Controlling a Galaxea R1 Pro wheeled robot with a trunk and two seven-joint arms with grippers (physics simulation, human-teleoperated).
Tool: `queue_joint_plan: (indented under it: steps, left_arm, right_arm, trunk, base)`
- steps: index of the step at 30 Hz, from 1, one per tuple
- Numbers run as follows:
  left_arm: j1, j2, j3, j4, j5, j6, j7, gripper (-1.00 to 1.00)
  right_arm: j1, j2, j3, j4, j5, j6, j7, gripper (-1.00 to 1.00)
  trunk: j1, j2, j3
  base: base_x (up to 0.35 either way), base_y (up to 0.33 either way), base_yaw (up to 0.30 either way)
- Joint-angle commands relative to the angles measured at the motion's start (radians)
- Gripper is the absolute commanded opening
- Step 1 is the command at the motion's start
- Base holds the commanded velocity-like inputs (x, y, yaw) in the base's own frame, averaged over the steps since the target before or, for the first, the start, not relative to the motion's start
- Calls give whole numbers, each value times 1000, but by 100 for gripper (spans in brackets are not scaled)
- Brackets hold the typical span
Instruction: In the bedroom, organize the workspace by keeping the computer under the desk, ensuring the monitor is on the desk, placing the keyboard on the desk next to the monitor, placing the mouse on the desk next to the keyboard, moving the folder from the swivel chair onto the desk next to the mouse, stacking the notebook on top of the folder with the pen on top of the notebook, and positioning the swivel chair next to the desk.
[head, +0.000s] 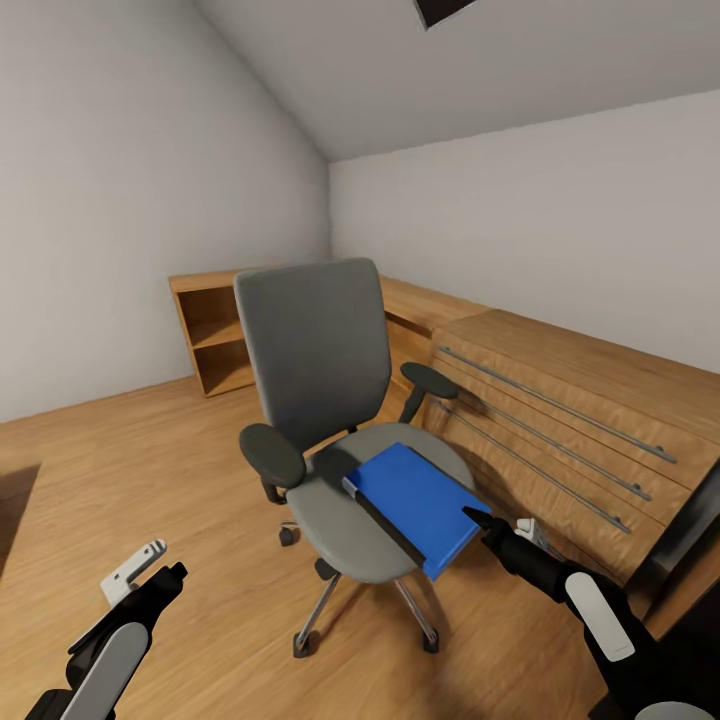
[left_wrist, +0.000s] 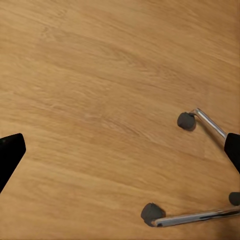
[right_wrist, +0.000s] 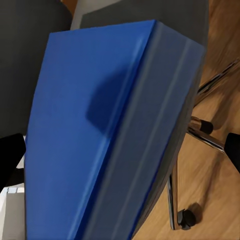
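Note:
The swivel chair, with grey seat and back and black armrests, stands mid-room on its chrome star base. A bright blue folder with a dark spine lies flat on its seat. My right gripper is open at the folder's near right corner. In the right wrist view the folder spans the space ahead of the spread fingertips of the right gripper. My left gripper hangs open over bare floor left of the chair, holding nothing. Desk, computer, monitor, keyboard, mouse, notebook and pen are out of view.
A low light-wood chest of drawers with long metal handles runs along the right wall, close behind the chair. An open wooden shelf unit stands in the far corner. Wood floor stretches out to the left. A dark slab cuts in at the right edge.

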Motion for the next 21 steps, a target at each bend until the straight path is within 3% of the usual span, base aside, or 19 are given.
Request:
queue_joint_plan:
  steps: [1, 15, 16, 21]
  left_arm:
    - [-1, 1, -1, -1, 3, 4, 7, 100]
    - [-1, 1, -2, -1, 3, 4, 7, 100]
    - [-1, 1, -2, -1, 2, 4, 7, 100]
    - [-1, 1, -1, -1, 4, 4, 7, 100]
  right_arm:
    - [-1, 0, -2, 0, -2, 7, 2, 100]
    - [-1, 0, -2, -1, -1, 7, 1, 100]
    - [0, 0, -2, -2, -1, 7, -1, -100]
    - [0, 0, -4, -2, 0, 7, 0, -100]
  trunk:
    - [0, 0, -1]
    - [0, 0, -1]
    - [0, 0, -1]
    - [0, 0, -1]
  base:
    - [34, 25, 0]
    - [51, 41, 0]
    - [0, 0, 0]
    - [0, 0, 0]
